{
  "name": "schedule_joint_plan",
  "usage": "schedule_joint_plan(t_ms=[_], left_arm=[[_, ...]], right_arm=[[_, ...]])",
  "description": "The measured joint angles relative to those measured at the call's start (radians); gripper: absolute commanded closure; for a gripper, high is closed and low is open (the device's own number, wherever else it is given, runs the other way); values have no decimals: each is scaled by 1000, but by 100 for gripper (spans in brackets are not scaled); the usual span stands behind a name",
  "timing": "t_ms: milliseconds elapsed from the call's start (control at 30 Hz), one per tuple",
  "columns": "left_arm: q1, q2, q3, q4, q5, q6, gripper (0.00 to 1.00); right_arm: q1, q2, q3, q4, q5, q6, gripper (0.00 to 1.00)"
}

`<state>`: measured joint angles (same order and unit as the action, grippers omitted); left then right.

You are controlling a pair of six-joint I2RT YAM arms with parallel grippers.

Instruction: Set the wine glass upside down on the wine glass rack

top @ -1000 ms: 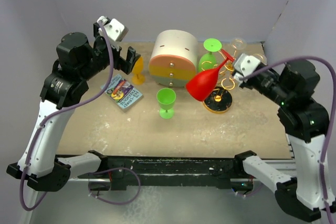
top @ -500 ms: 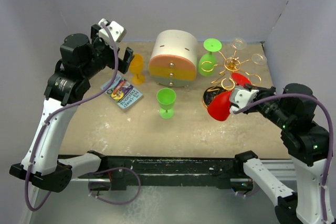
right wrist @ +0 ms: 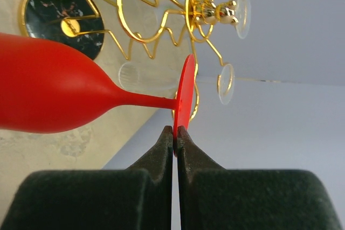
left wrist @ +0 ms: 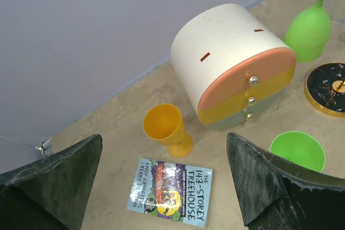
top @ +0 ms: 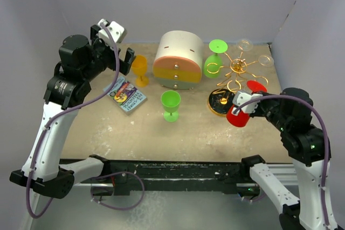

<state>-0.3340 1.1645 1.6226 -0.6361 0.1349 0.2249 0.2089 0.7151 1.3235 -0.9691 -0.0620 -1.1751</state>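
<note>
Since the earlier frames, the red glass (top: 239, 115) has been carried by the right gripper (right wrist: 175, 132) from the left of the rack (top: 236, 68), down and round to its near right side. The glass is now held roughly upside down. Its bowl is just beside the rack's disc base (top: 218, 102) and its foot is close to the nearest loops. The rim of the foot is pinched between the fully closed right fingers (right wrist: 161, 149). The glass is not yet hung on any loop. Clear glasses (top: 245, 44) are seen on the far loops. The left gripper (left wrist: 163, 137) is held wide open with nothing in it, above the orange cup (left wrist: 166, 129) and the book (left wrist: 171, 190), beside the drawer box (left wrist: 232, 63).
</note>
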Motion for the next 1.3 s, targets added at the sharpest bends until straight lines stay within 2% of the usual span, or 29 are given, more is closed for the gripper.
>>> schedule_joint_plan(t_ms=[400,1300], left_arm=[[0,-24,-2,8,14,2,1],[13,-24,-2,17,53,-5,1]], right_arm=[[-3,65,13,127,119,-3,100],[0,175,-31,301,192,13,100]])
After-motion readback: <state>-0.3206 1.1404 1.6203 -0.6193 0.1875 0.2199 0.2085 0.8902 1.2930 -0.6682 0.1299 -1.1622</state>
